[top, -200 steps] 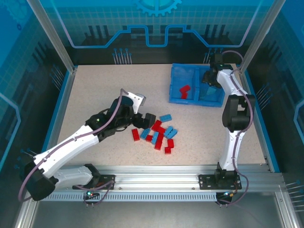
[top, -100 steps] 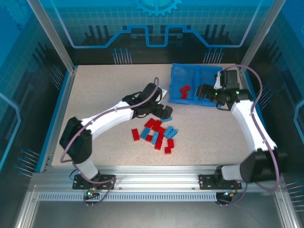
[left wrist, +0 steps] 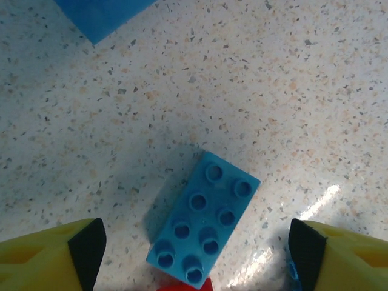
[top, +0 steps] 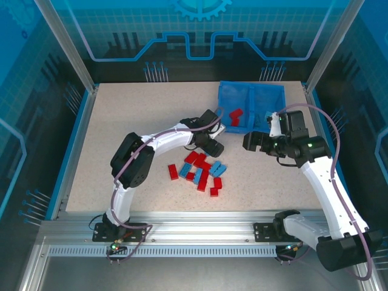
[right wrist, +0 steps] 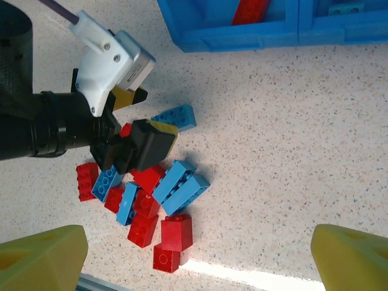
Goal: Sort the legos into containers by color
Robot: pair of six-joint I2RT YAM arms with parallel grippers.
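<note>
Left gripper [top: 212, 146] hangs low over the far edge of the loose pile. Its wrist camera has a light blue brick [left wrist: 203, 219] lying flat on the speckled table [left wrist: 291, 73], studs up, right in the gap between the two fingertips [left wrist: 86, 244]. The fingers are spread wide, one on each side, neither touching the brick as far as I can see, so nothing is gripped. A sliver of a red brick [left wrist: 185, 285] peeks out at the blue one's near end, right at the bottom edge (too little shows to say more). A corner of the blue bin [left wrist: 103, 15] pokes in at the top left. Over to the right gripper [top: 249, 141]: it hovers above bare table between the pile and the bin, just in front of the bin's near wall. Its wrist view puts its own yellow fingers [right wrist: 42, 257] far apart at the two bottom corners, nothing between them: spread wide and empty. From overhead, the other bricks [top: 203, 171], red and light blue mixed, sit in a tight scatter mid-table, near the bin but apart from it. The bin stands at the far right of the table. Its left compartment [top: 233, 97] holds red pieces [top: 235, 115], and its right compartment [top: 271, 97] holds a light blue piece [right wrist: 347, 8].
</note>
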